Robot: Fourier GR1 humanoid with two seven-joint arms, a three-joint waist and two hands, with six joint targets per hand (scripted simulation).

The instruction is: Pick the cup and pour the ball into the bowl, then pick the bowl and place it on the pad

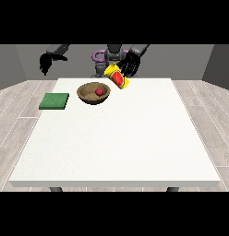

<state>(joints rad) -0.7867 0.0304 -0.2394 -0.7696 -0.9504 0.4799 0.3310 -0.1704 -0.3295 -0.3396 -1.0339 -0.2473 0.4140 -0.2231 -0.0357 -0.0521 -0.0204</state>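
Front view: I stand at the far side of a white table [116, 138], small at the top of the view. My hand at the view's right [129, 63] is curled round a yellow cup [117, 77], holding it tilted above the table's far edge with its mouth turned down towards the wooden bowl [93, 93]. A red ball [99, 92] lies inside the bowl, so I judge the pour is done. The cup hangs just beside the bowl's right rim, apart from it.

My hand at the view's left [46, 62] hangs in the air beyond the table's far left corner, holding nothing; I cannot tell how its fingers lie.

The green pad [54, 101] lies flat near the table's left edge, a little apart from the bowl.

The bowl looks stiff, light and shallow. I would take it by the rim and keep it level, since the ball could roll out.

No brand, label or writing can be read anywhere.
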